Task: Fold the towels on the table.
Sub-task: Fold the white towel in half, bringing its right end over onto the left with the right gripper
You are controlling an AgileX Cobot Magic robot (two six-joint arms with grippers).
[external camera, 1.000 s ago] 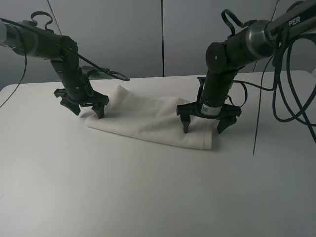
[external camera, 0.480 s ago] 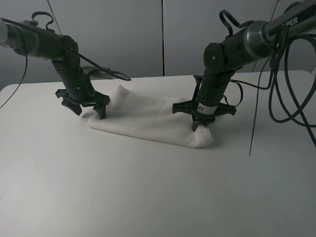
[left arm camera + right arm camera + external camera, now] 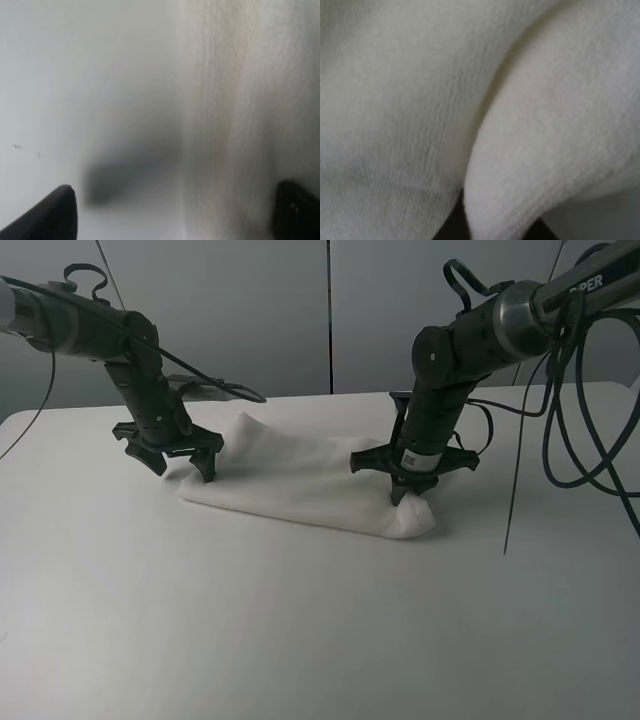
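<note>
At the towel (image 3: 290,480) corner, right gripper (image 3: 403,497) newly closed.

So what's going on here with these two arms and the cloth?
It's a towel-folding job. A white towel lies in a long strip on the table. The right gripper is shut on the towel's right end, pinching up a bunch of cloth. The left gripper stands open, straddling the left edge, and has not yet gripped it.
</note>
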